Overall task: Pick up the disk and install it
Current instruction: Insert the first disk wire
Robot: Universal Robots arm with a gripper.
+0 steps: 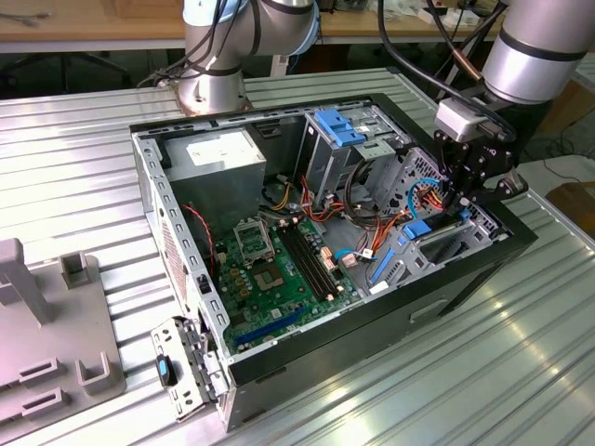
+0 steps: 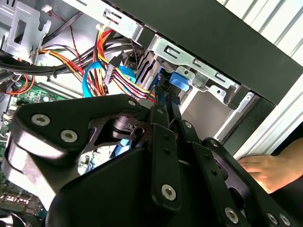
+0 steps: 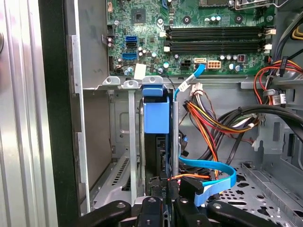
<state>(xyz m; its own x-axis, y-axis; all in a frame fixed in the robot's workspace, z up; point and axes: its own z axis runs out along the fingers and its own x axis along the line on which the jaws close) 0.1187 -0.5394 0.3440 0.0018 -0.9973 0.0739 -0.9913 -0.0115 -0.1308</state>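
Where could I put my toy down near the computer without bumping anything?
The ribbed metal table is bare in front of the computer case, toward the exterior view's right. Inside is crowded: wires, motherboard, and the gripper at the drive bay.

Under my claw lies an open black computer case (image 1: pixel 279 358) on a ribbed metal table (image 1: pixel 483 372), and far from my claw, at its other end, sits the grey power supply (image 1: pixel 221 158). In the middle of the case I see the green motherboard (image 3: pixel 213 28) with its black memory slots (image 3: pixel 215 39), and nearer to my claw hang bundles of orange, yellow and red wires (image 2: pixel 106 59). A grey plastic fixture (image 1: pixel 46 325) stands on the table well apart from me, beyond the case.
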